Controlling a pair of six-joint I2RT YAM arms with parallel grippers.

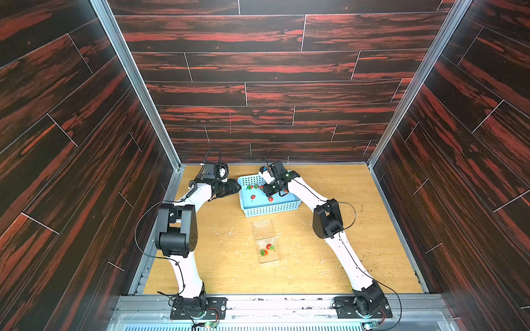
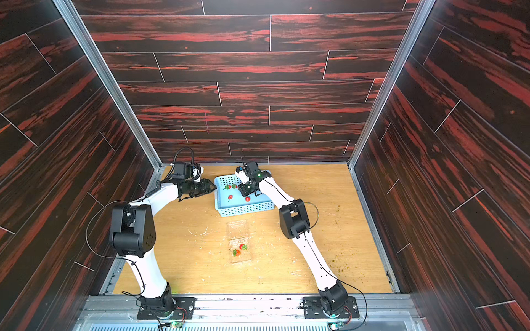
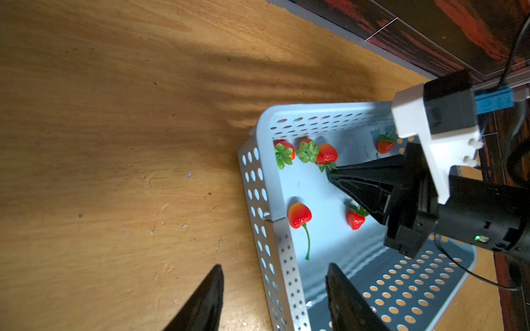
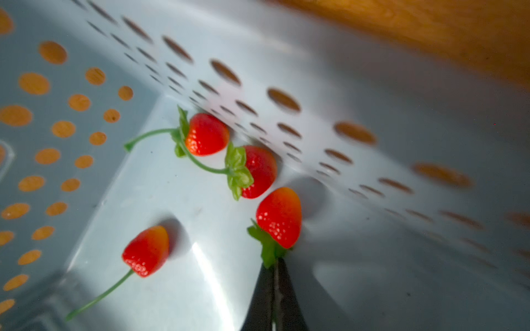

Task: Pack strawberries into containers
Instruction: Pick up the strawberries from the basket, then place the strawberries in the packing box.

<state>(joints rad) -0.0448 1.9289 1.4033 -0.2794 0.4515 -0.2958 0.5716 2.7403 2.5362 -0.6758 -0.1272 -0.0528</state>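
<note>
right wrist: right gripper [image 4: 276, 262] clamps strawberry [image 4: 279, 217] by its stem; left gripper [image 3: 274, 266] parted, empty.

Dark plank booth around a pale wood board [image 1: 372, 238].
Three walls [image 1: 258, 66] of dark red-streaked planks meet at silvery metal posts [image 1: 136, 83]; the board is brightly lit, scuffed white in places, with green specks [image 1: 371, 269] near its right edge and a metal rail [image 1: 272, 303] in front.

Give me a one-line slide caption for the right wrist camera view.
Right gripper pinches a strawberry by its leafy cap inside the blue basket, three more berries lying nearby.
</note>
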